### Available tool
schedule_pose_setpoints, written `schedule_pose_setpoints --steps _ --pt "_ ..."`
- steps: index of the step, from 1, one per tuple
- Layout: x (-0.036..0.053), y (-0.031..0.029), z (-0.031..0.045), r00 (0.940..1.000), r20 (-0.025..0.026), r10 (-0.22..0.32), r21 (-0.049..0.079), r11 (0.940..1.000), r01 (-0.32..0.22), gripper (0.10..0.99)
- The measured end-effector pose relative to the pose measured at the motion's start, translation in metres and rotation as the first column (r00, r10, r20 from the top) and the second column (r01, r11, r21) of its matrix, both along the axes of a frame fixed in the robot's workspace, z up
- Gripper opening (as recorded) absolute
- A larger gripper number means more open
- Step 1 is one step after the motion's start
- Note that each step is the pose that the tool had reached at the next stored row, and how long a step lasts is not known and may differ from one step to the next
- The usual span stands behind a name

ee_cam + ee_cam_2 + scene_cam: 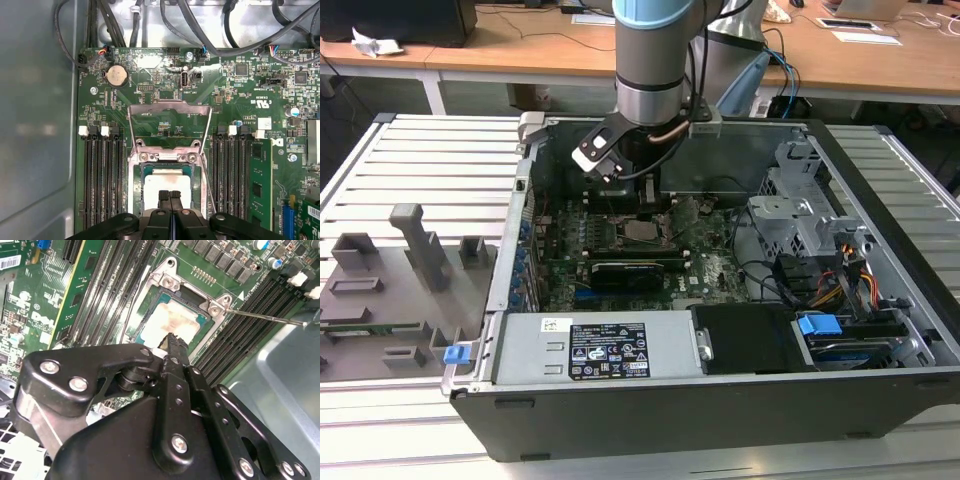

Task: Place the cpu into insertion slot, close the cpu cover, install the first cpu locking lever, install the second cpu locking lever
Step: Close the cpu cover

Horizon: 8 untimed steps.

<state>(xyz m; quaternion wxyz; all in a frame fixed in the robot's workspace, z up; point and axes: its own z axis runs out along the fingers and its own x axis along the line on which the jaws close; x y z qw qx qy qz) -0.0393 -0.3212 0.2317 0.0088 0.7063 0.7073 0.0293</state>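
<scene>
The cpu (167, 181), a silvery-grey square chip, lies in the insertion slot (134, 185) on the green board, and shows again as the cpu (172, 322) in the second wrist view. The cpu cover (169, 106), a metal frame with a square cut-out, stands swung open off the socket. A thin locking lever (265, 317) sticks out sideways, unlatched. My gripper (170, 196) is shut with nothing between its fingers, and its tips hang just over one edge of the chip. From outside, the gripper (642, 200) sits low inside the case above the socket (642, 232).
Long black memory slots (102, 180) flank the socket on both sides. A black card with heatsink (625, 270) lies near the socket. The power supply (610, 350), drive cage (800, 200), cables (225, 30) and case wall (35, 125) ring the board.
</scene>
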Motion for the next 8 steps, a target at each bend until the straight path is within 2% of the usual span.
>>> schedule_pose_setpoints --steps 8 --pt "0.0 0.0001 0.0041 1.0 0.0001 0.0 0.0 1.0 0.0 0.106"
